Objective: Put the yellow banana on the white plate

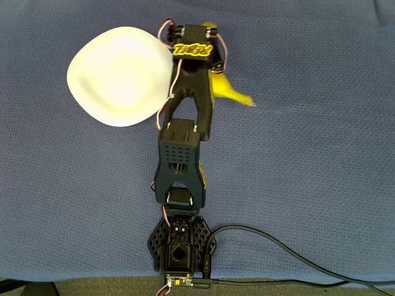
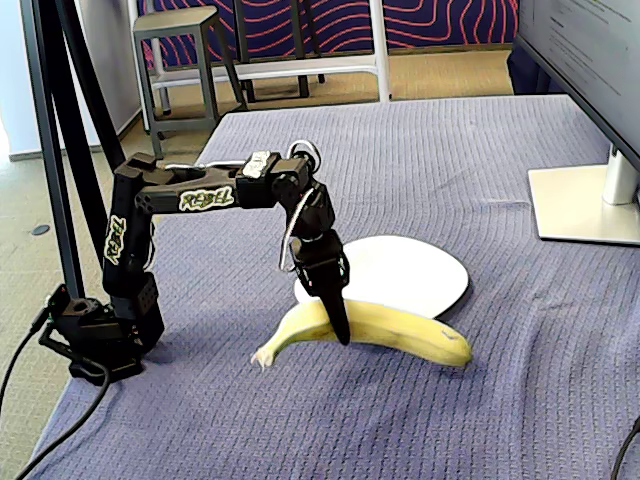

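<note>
The yellow banana [image 2: 400,328] hangs in my gripper above the blue cloth just in front of the white plate [image 2: 400,270], stem end toward the left. My gripper [image 2: 338,325] points straight down onto the banana's middle, one black finger in front of it and the other hidden behind, shut on it. In the overhead view the banana [image 1: 227,89] sticks out to the right from under the gripper [image 1: 208,61], and a small piece shows above the wrist. The plate [image 1: 117,77] sits directly left of the gripper, bare.
The arm's base [image 1: 181,246] is at the table's near edge with a black cable [image 1: 278,246] running right. A monitor foot [image 2: 585,205] stands at the right. A black stand pole [image 2: 60,150] rises at the left.
</note>
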Tool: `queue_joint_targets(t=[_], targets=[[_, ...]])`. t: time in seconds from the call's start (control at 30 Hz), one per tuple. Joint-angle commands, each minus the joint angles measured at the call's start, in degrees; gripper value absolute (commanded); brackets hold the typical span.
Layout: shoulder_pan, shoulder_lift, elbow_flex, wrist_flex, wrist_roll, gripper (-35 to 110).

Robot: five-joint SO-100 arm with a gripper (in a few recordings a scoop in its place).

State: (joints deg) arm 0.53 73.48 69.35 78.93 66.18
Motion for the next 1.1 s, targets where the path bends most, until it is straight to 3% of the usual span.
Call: queue_joint_targets(t=[0.0,0.6,1.07], targets=[[-2.5,11.9,4.1,-1.9,-0.4,0],[-12.3,22.6,7.8,-0.4,-2.5,0],[-23.1,29.9,21.9,-4.9,-6.4,0]])
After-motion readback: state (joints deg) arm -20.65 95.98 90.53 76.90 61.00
